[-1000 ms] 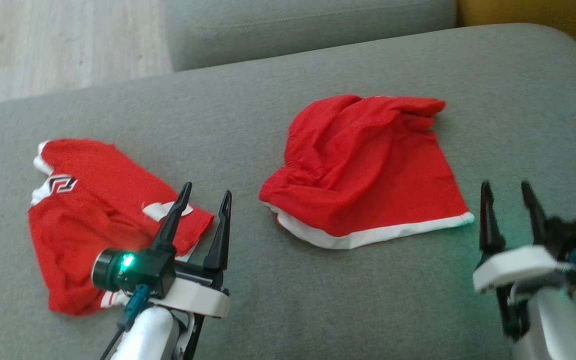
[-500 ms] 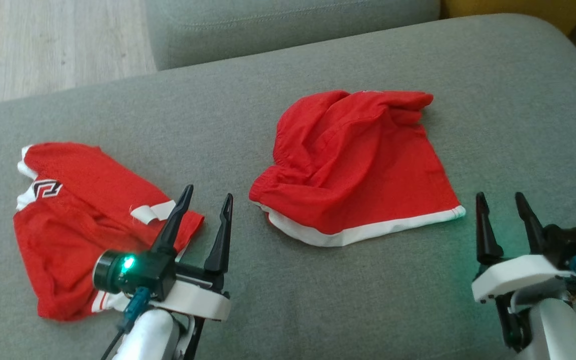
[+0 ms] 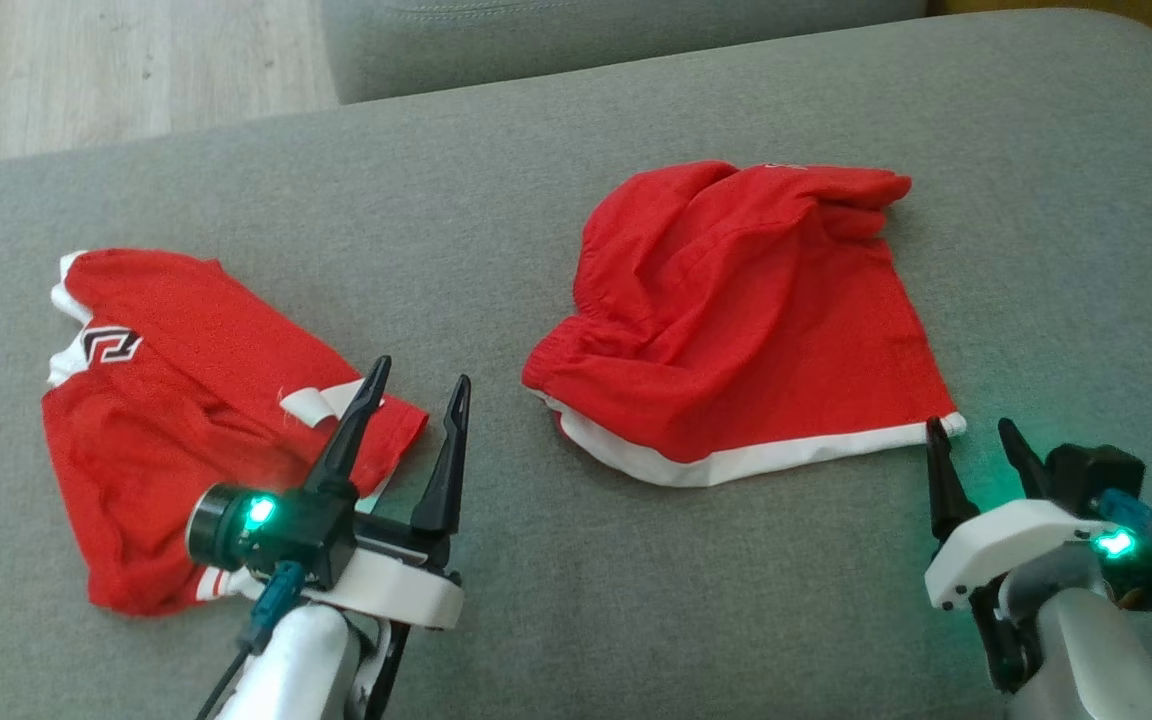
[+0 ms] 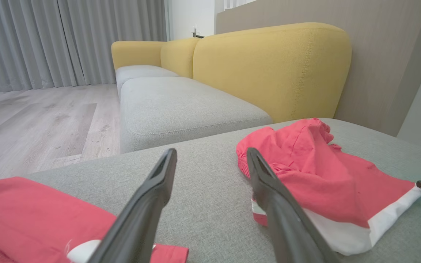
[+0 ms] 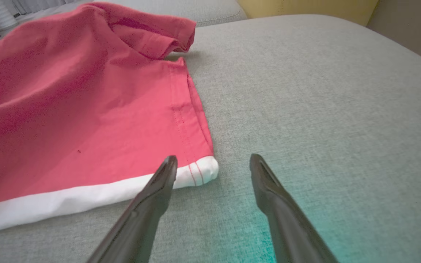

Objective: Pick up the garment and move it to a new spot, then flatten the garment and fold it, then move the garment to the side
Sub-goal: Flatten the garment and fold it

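A crumpled red garment (image 3: 736,320) with a white hem lies in the middle of the grey cushion (image 3: 556,160). My right gripper (image 3: 969,428) is open at its near right corner. In the right wrist view the left fingertip (image 5: 166,171) sits at the white hem corner of the garment (image 5: 79,109); the corner reaches between the fingers of this gripper (image 5: 213,157). My left gripper (image 3: 422,372) is open and empty, between the two garments. In the left wrist view the gripper (image 4: 211,151) points past the garment (image 4: 323,182).
A second red garment (image 3: 176,420) with a black-and-white logo lies at the left, its corner under my left fingers. Beyond the cushion are a grey seat (image 4: 181,106), a yellow sofa back (image 4: 269,69) and wooden floor (image 3: 86,70).
The head camera has shifted. My right gripper has come down and left to the garment's white hem corner. My left gripper has kept its place.
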